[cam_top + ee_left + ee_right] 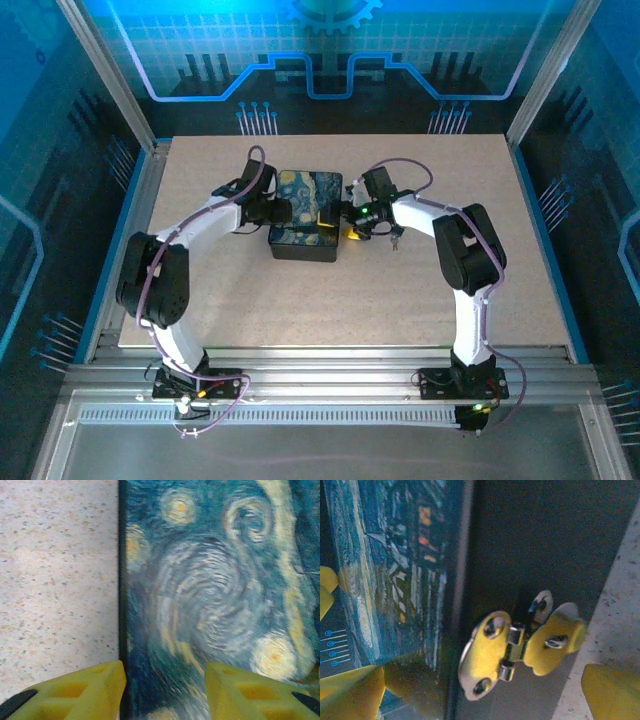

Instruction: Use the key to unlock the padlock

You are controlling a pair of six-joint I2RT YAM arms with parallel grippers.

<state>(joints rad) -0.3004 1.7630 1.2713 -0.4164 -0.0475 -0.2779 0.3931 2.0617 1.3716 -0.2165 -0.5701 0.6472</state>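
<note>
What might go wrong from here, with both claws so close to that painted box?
The open left gripper straddles an edge of the painted box, half over the table; lowering could shove the box. The right gripper is open by the yellow latch, holding nothing; a small dark piece, possibly the key, sits by its wrist, so it may get left behind.

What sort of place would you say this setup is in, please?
Probably a robot test or demo cell, not a home: blue circuit-print panels in a metal frame wall in a speckled table, and the left arm and right arm are bolted to rails at its near edge.
</note>
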